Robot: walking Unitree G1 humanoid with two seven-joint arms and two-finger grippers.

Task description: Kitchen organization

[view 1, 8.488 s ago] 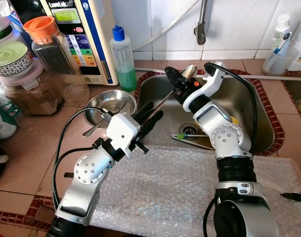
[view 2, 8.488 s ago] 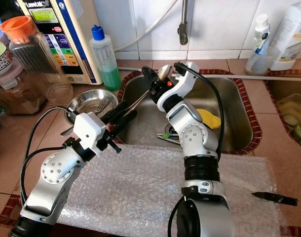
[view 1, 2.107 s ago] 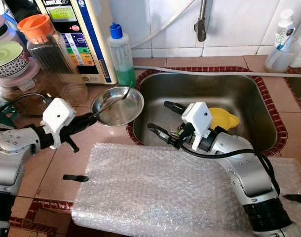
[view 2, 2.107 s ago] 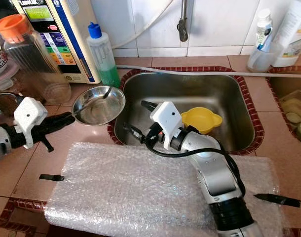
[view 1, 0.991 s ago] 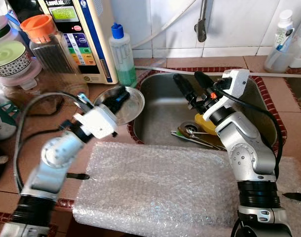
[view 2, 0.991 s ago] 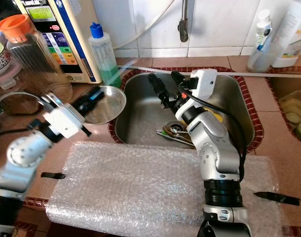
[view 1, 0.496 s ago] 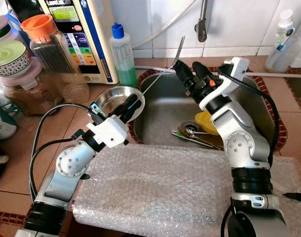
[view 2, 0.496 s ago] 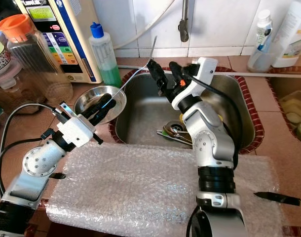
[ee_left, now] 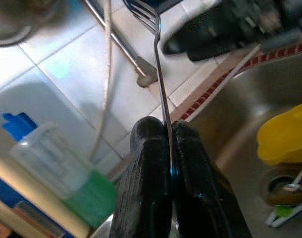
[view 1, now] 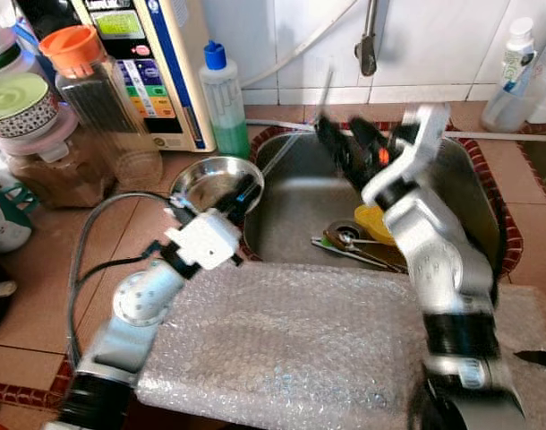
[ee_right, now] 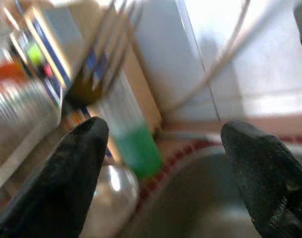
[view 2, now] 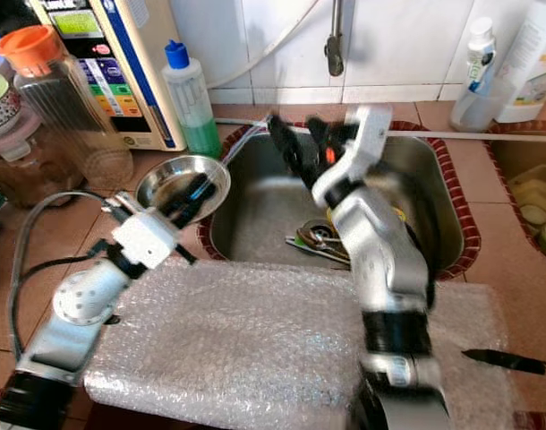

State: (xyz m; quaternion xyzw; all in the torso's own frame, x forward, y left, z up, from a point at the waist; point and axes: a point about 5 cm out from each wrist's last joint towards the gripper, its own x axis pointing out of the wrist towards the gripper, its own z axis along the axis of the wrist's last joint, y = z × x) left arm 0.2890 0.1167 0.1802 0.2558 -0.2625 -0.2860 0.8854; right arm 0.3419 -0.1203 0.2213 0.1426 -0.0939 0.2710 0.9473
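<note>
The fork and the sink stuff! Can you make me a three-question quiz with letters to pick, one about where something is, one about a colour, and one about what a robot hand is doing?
1. Where does the steel bowl sit?
A. on the counter just left of the sink
B. on the bubble wrap
C. on top of the orange-lidded jar

2. What colour is the cap of the bottle with green liquid?
A. red
B. blue
C. white

3. What is the left hand doing?
A. hanging open with nothing in it
B. gripping the green bottle
C. pinching a fork by its handle

Answers:
1 A, the bowl rests on the tiles beside the sink's left rim.
2 B, the cap is blue above the green liquid.
3 C, in the left wrist view both black fingers press shut on the thin metal handle, tines pointing away.
</note>
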